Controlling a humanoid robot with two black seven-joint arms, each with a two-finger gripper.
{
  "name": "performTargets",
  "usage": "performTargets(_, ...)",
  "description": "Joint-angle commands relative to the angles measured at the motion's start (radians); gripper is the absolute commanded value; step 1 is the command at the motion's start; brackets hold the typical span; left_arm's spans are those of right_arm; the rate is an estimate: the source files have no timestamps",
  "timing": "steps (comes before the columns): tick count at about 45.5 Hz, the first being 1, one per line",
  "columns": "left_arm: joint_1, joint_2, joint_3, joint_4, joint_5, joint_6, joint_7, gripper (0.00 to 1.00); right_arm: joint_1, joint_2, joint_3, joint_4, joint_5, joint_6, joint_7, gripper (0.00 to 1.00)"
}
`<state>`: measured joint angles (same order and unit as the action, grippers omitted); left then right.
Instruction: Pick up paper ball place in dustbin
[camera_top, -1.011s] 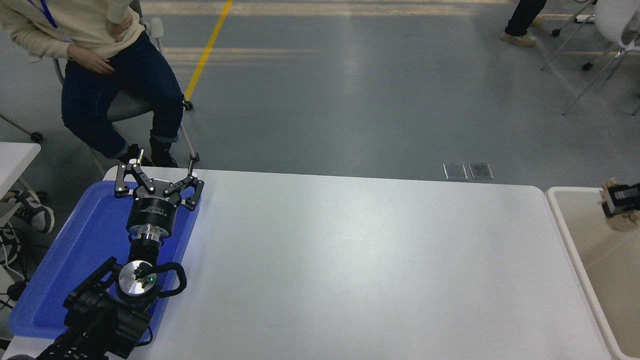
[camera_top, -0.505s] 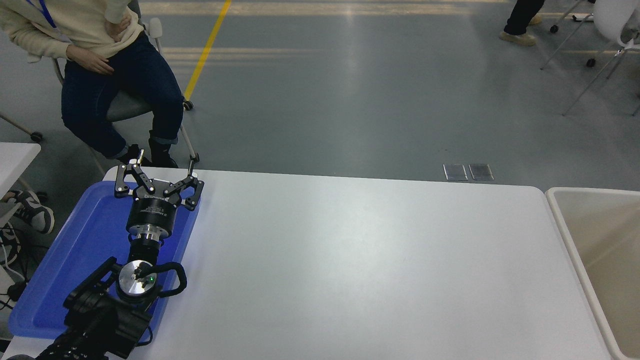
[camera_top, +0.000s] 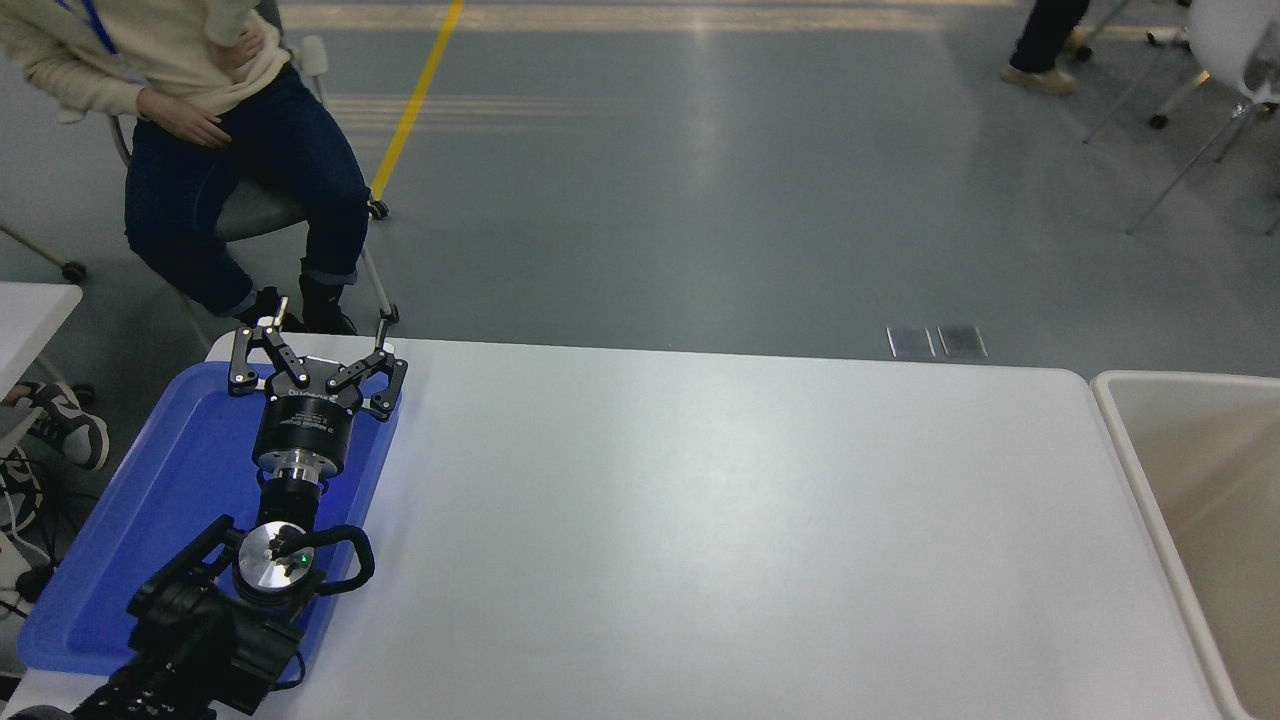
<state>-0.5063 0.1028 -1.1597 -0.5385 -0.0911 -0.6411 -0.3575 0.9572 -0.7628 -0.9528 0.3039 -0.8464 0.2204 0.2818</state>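
Note:
The dustbin, cream-beige with a rounded white rim, stands against the table's right end; only its left part shows. The paper ball is out of view. My right gripper and arm are out of view. My left gripper is parked at the lower left over a blue tray, its fingers spread open and empty.
A shallow blue tray lies on the white table at its left end, under my left arm. A person sits on a chair beyond the table's far left corner. Another person's legs and chair legs show at the top right.
One second ago my right gripper held the paper ball over the dustbin at the right edge; since then both have left the view. The left arm has not moved.

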Motion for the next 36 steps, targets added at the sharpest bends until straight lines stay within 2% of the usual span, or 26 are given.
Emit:
performTargets(1,0.000,0.000,0.000,0.000,0.001,0.003,0.000,1.00,-0.205,0.100,0.028,-0.147,0.178,-0.029,-0.007,0.00)
performTargets(14,0.000,0.000,0.000,0.000,-0.001,0.005,0.000,1.00,-0.270,0.174,0.042,-0.173,0.337,-0.053,-0.056,0.00)
performTargets(36,0.000,0.000,0.000,0.000,-0.001,0.006,0.000,1.00,-0.336,0.224,0.173,-0.166,0.342,-0.111,-0.070,0.00)
